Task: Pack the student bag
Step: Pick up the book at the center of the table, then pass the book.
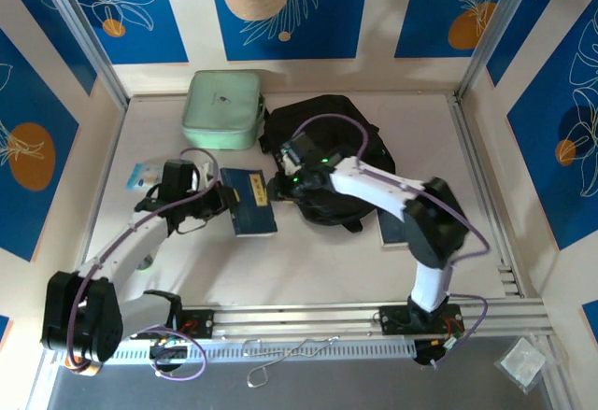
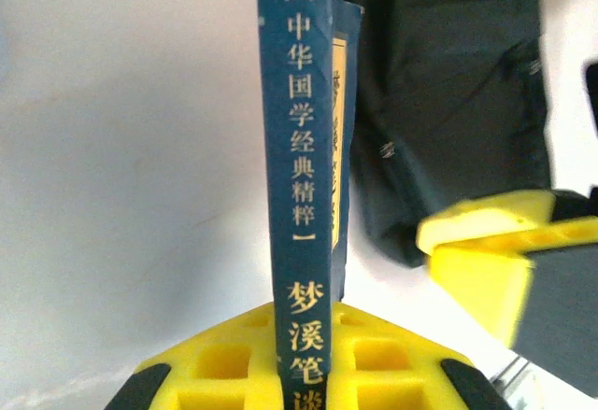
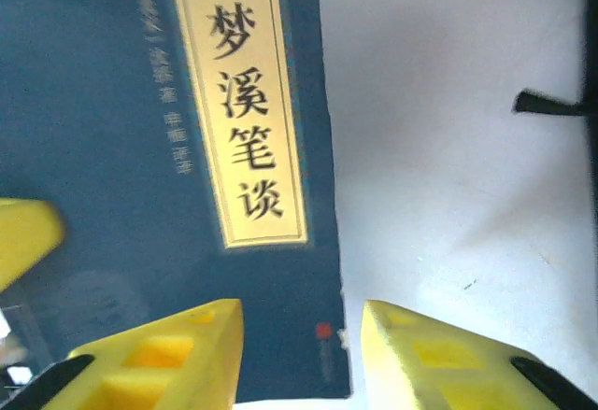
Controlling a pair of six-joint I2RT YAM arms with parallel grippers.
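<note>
- Left gripper (image 1: 220, 197) is closed on the blue book (image 1: 252, 203). In the left wrist view, the spine (image 2: 301, 195) sits clamped between the yellow fingers (image 2: 374, 354).
- Right gripper (image 1: 280, 182) is open and holds nothing. In the right wrist view, one finger (image 3: 177, 345) is over the cover and the other is over bare table (image 1: 327, 261), so the book's far edge lies in the gap.
- Student bag (image 1: 322, 116) lies flat at back centre, just past the book, with the right arm across its near side. I can't tell whether its mouth is open.
- Likely step: a two-arm handover or steadying of the book before it goes into the bag.
- To do it well:
  - Centre the right jaws on the book's edge and get a deep bite before closing. The current overlap looks shallow and near a corner.
  - Keep the left clamp on until the right one is firm. Release one side at a time.
  - Keep the book level. A thin paperback is likely to sag or fan open if pinched at one corner.
  - Lead with the spine into the bag and watch for loose fabric snagging.
- Mint case (image 1: 222, 108) sits beside the bag and is not in the way.
</note>
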